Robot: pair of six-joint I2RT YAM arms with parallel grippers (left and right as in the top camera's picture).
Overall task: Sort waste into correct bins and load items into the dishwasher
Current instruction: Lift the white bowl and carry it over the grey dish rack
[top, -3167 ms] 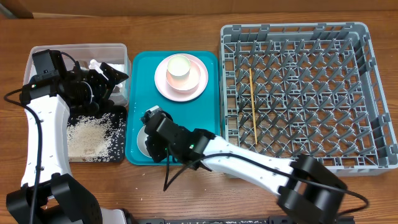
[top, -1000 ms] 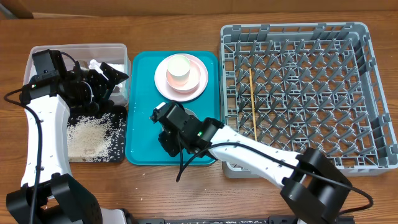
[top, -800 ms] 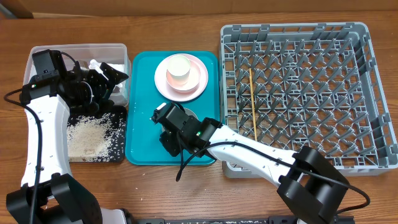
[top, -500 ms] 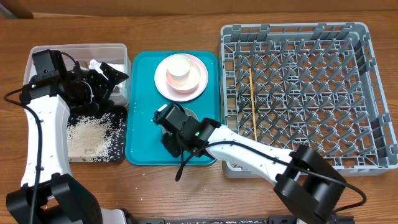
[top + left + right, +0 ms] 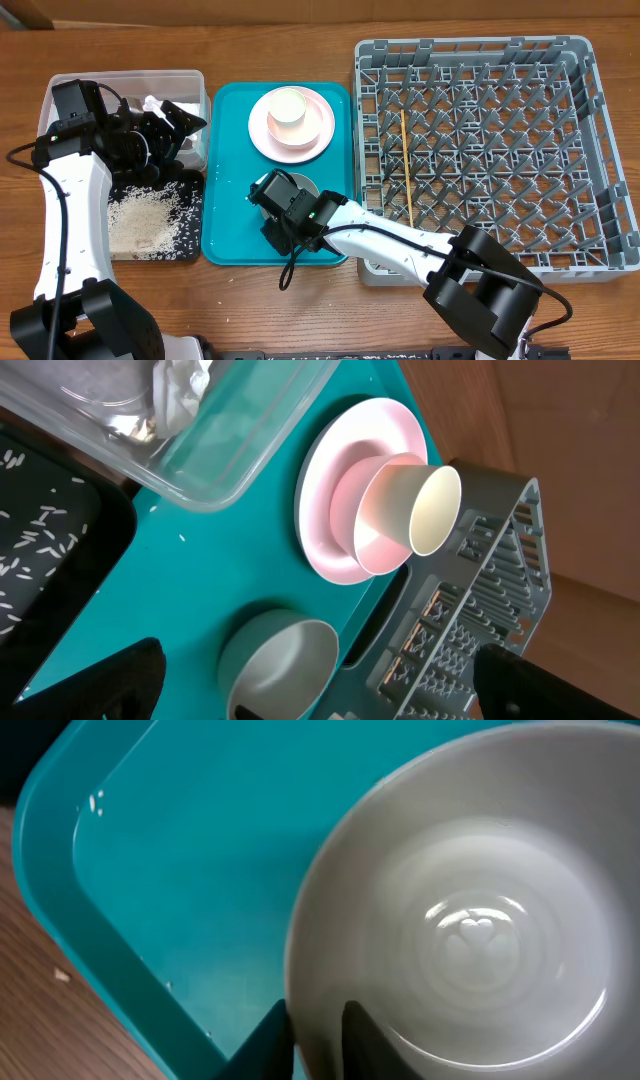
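Note:
My right gripper [image 5: 283,215] is shut on the rim of a white-ish bowl [image 5: 303,186] over the teal tray [image 5: 225,150]. In the right wrist view one finger [image 5: 275,1042] is outside the bowl [image 5: 470,920] and the other inside it. My left gripper [image 5: 185,140] is open and empty above the clear tub [image 5: 120,85], which holds a crumpled napkin [image 5: 155,103]. The pink plate [image 5: 320,135] with the cream cup [image 5: 288,108] sits at the tray's far end. Rice lies in the black tray [image 5: 150,222]. A chopstick [image 5: 406,165] lies in the grey dish rack [image 5: 480,150].
The left wrist view shows the bowl [image 5: 285,665], the plate [image 5: 325,550], the tipped-looking cup [image 5: 420,510], the tub's corner [image 5: 200,450], the black tray [image 5: 40,570] and the rack's corner [image 5: 470,610]. Bare wooden table surrounds everything. Two bowls show.
My right gripper has carried the bowl from the tray's near left corner toward its right side, and is now still. The left arm has not moved.

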